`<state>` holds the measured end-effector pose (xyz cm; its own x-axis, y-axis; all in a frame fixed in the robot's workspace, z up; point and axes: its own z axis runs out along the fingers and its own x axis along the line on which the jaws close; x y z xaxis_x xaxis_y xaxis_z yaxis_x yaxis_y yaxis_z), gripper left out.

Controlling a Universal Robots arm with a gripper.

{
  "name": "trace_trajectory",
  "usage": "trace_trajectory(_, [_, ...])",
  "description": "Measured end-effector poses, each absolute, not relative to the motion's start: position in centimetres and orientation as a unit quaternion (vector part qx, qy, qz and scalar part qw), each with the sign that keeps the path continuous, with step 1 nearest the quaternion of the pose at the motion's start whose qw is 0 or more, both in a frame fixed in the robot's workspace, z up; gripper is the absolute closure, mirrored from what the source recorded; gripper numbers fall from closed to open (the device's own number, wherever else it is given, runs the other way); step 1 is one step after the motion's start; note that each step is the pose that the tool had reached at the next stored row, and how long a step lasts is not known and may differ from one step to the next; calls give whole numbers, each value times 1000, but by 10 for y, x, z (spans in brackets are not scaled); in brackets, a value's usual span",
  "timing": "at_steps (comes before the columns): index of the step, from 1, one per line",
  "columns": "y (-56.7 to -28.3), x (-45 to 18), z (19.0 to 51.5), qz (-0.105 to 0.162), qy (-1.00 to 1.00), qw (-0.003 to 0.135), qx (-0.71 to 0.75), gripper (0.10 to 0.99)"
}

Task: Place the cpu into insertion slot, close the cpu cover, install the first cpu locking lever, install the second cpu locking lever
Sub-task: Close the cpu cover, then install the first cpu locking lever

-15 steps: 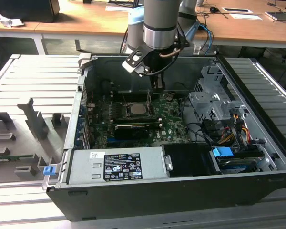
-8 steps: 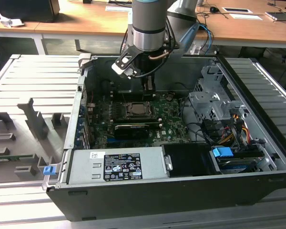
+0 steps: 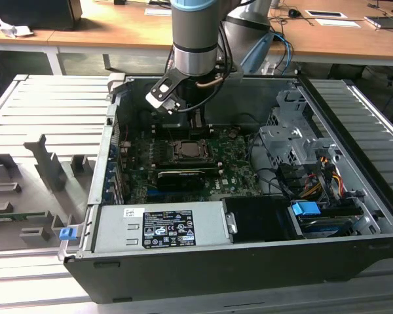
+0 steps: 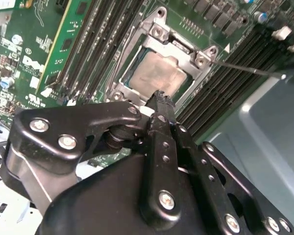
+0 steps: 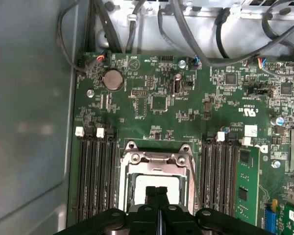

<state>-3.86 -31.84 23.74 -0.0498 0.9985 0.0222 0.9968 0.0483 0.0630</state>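
Closed on nothing, the end effector (image 4: 159,96) hangs over the cpu (image 4: 156,74), flat, top up, framed by the cpu cover (image 4: 180,48).

We are looking at the cpu (image 4: 157,76), whose pale metal top is showing a dull, satin sheen. The cpu cover (image 5: 157,157) is gleaming as bare silver-grey metal. The gripper (image 4: 159,95) is reading as matt black metal, studded with shiny screw heads. The circuit board (image 5: 152,132) is shining with a smooth green lacquer, and the memory slots (image 5: 95,176) are looking like black plastic. At the far side, the desk (image 3: 118,26) is showing a smooth wood-coloured top.
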Motion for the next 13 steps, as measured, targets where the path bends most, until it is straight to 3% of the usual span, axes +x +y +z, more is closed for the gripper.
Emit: trace_trajectory(13, [-318,-43,239,31,725,13,688,980])
